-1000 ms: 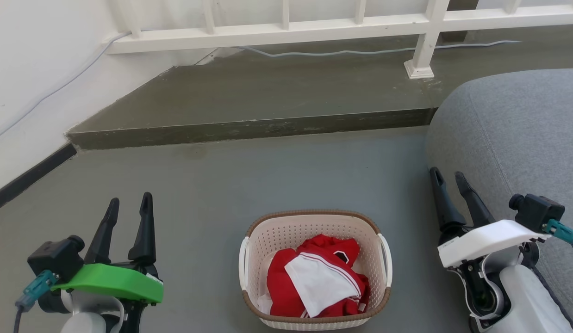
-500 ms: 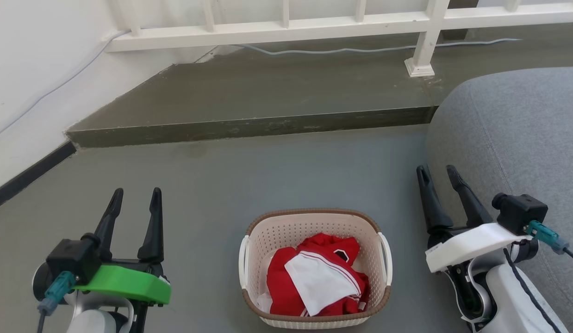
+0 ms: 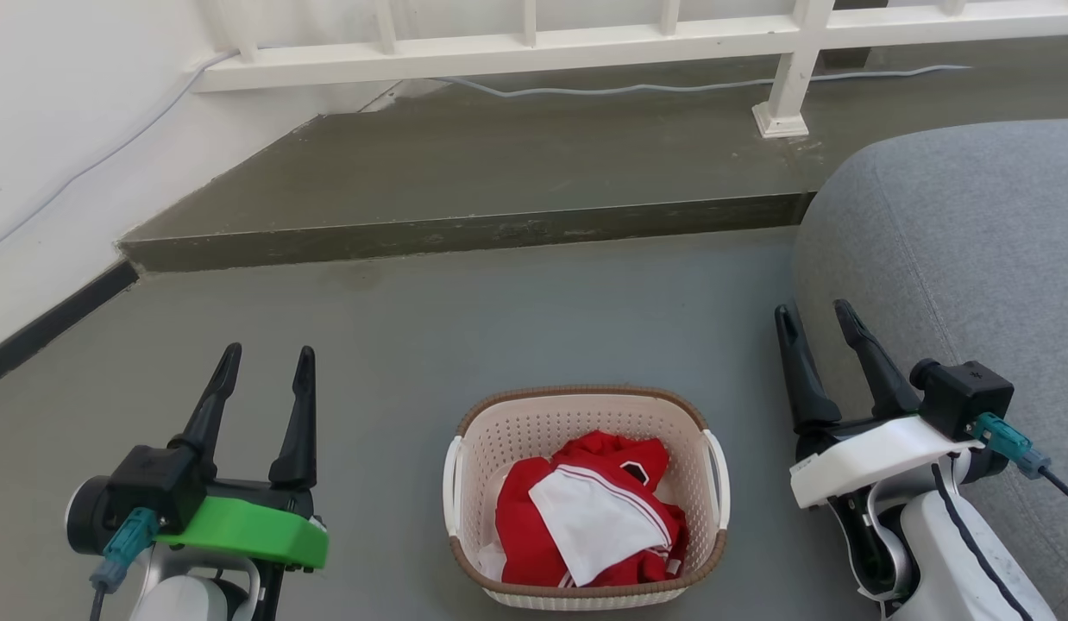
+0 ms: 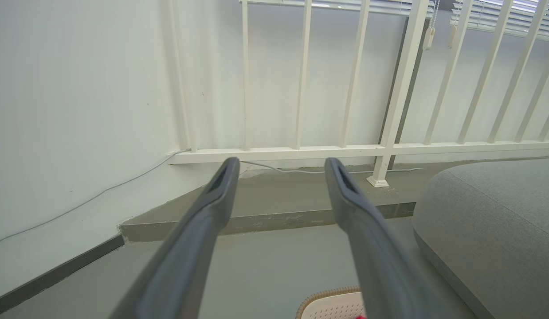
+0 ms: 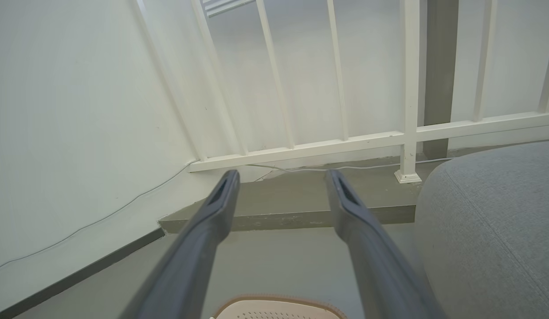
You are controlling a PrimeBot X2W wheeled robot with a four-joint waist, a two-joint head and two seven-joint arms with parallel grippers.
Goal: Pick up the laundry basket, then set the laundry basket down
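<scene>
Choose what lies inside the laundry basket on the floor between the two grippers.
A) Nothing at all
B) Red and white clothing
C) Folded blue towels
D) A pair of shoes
B: in the head view, the laundry basket holds crumpled red and white clothing, heaped toward its near side.

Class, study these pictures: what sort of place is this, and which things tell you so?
Probably a room in a home: a laundry basket holding red and white clothes sits on the grey floor near a grey upholstered seat, with a white railing behind.
</scene>
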